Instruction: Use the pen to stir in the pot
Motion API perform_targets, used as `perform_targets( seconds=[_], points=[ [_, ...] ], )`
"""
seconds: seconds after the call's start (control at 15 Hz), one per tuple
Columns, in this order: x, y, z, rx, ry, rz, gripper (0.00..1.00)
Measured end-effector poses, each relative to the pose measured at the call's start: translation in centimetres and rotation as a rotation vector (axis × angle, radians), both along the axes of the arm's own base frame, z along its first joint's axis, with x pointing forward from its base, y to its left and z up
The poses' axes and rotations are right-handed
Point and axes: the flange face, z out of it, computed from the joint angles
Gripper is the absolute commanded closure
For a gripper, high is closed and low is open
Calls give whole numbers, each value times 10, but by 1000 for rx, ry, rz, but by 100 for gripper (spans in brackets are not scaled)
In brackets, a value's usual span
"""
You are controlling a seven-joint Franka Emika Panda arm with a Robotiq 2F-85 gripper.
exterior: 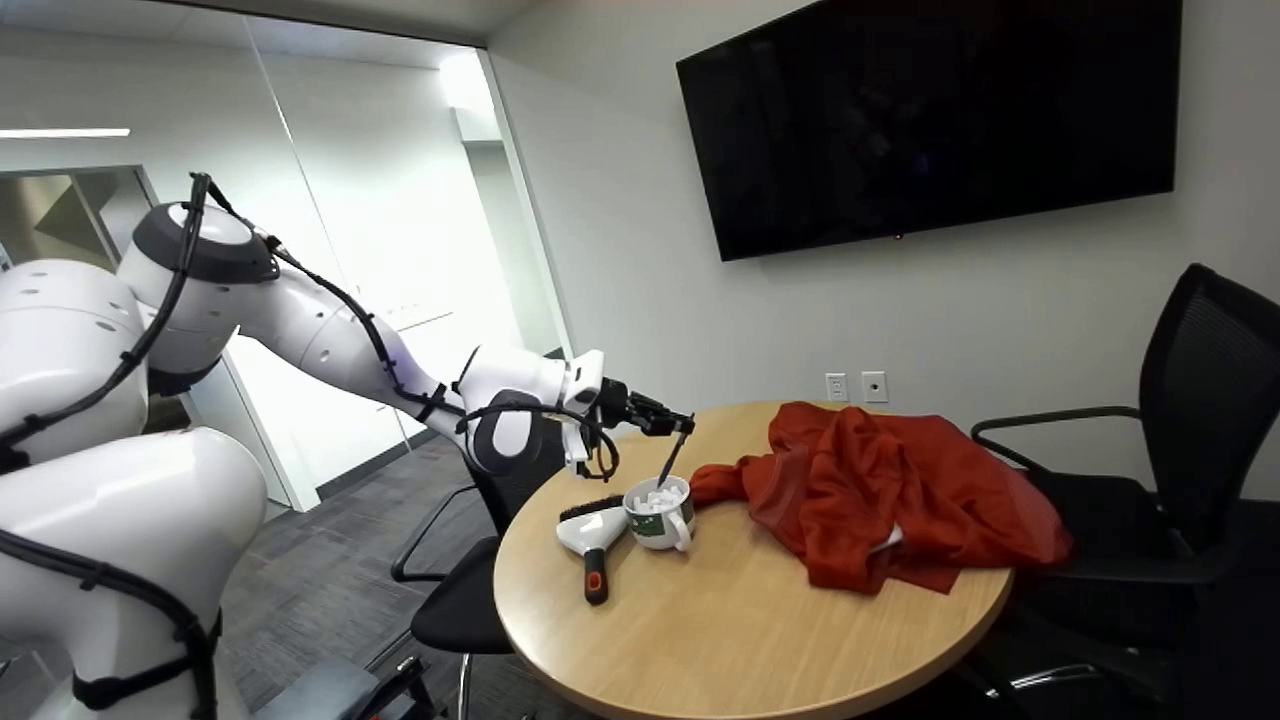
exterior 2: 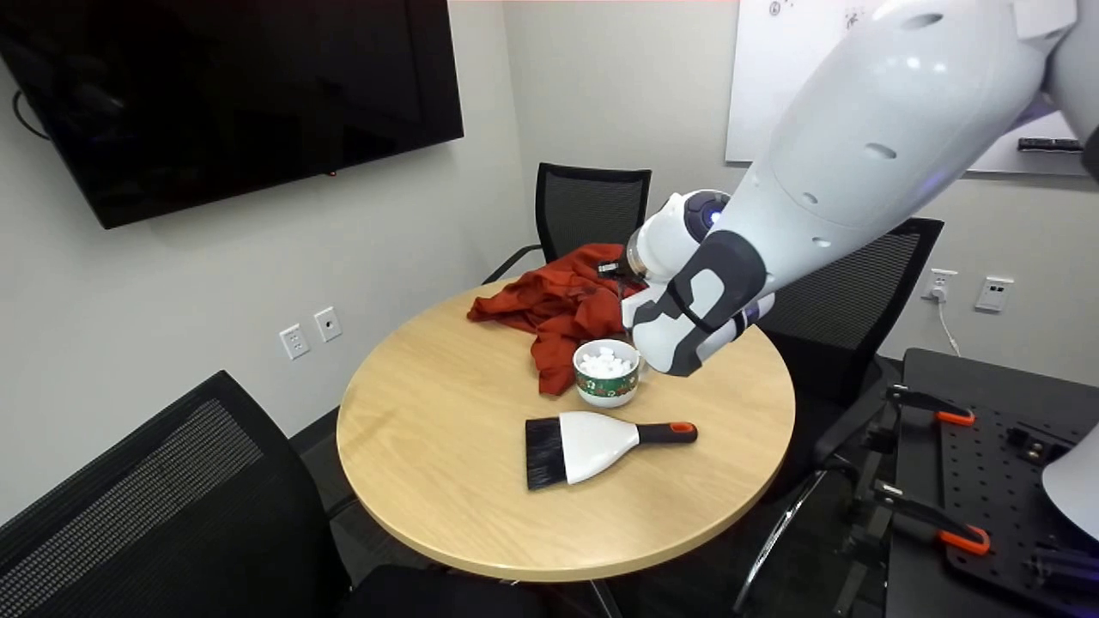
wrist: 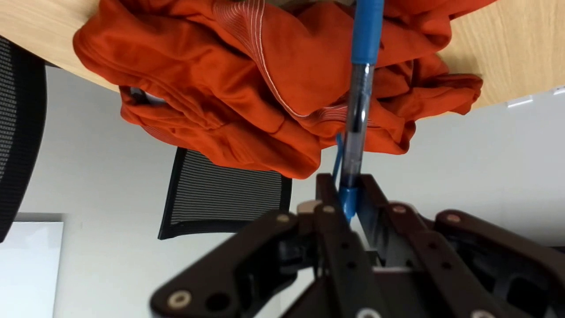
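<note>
Though dark (exterior view), blue pen [wrist: 359, 106]

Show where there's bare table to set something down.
Free: a patch bordered by the hand brush's handle, mug, red garment and table edge; another between bristles and the edge facing the TV. Crowded: around the mug, between brush head and garment, claw and pen overhead.

Arm [exterior: 320, 335] outstretched, gripper [wrist: 347, 183] roughly horizontal, fingers [wrist: 327, 196] pinched close
</note>
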Motion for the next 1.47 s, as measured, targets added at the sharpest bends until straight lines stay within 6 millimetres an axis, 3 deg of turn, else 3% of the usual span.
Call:
perform_targets(
  seconds=[1.0,1.47],
  points=[
    [27,42,-56,-99,-9,102,96],
    [30,61,-85,-127,14,156,96]
  ],
)
